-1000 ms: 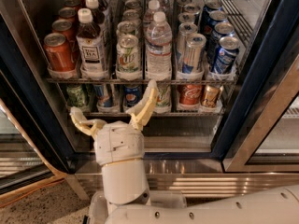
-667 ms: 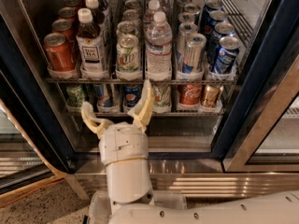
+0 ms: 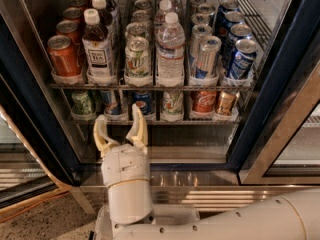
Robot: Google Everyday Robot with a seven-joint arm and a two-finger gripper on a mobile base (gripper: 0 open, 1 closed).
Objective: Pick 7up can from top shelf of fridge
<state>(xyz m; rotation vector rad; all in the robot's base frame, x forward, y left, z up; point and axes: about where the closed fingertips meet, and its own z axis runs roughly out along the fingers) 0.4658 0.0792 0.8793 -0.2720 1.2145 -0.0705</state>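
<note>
Silver-white 7up can (image 3: 138, 59) upright; end effector (image 3: 119, 121) below.

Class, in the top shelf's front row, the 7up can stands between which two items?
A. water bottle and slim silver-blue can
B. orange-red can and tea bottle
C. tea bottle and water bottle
C: the tea bottle and water bottle flank the 7up can; the gripper hovers open, low before the lower rack.
</note>
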